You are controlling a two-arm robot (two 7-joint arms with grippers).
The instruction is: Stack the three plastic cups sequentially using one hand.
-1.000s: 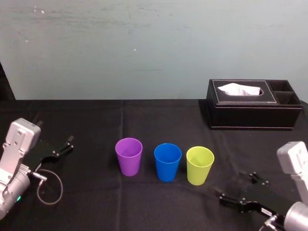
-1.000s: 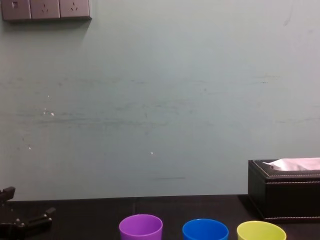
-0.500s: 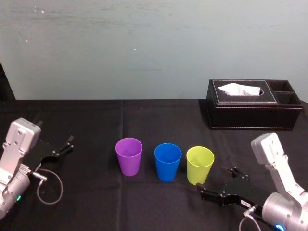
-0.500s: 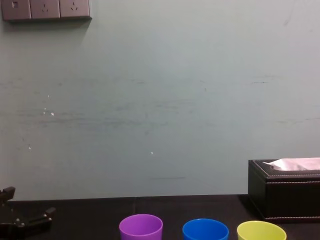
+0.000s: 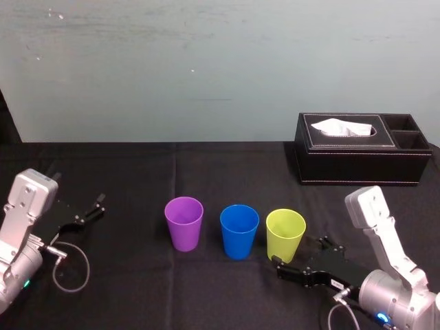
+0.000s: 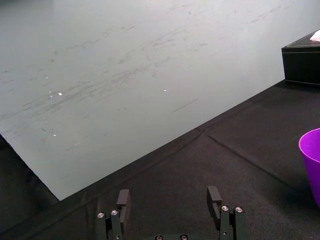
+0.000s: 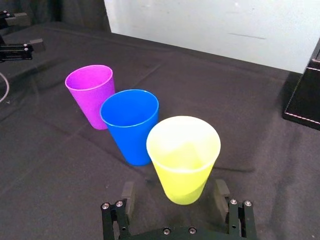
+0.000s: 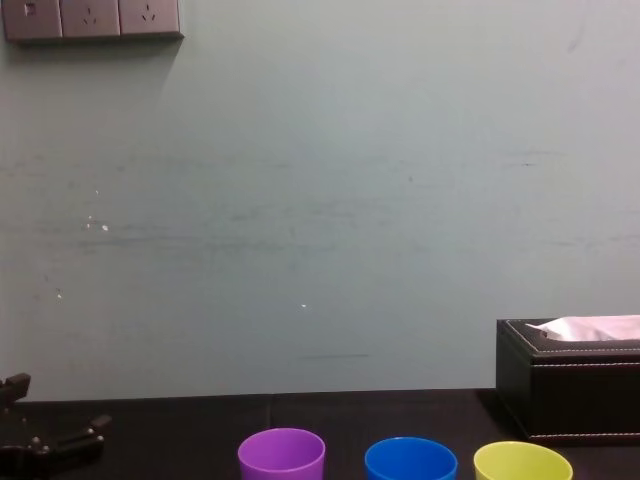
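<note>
Straddling the base of the yellow-green cup, our right gripper sits low over the table, jaws open, with a little clearance on each side of the cup wall. All three cups stand upright, mouths up, in a row at mid-table: purple cup on our left, blue cup in the middle. Their rims are close but apart, and the gap between blue and yellow-green is the narrower. Bare cloth lies before and behind the row. A tissue box sits well back on the right, near the far edge. Our left gripper rests near the left edge, well apart from the purple cup, jaws open.
</note>
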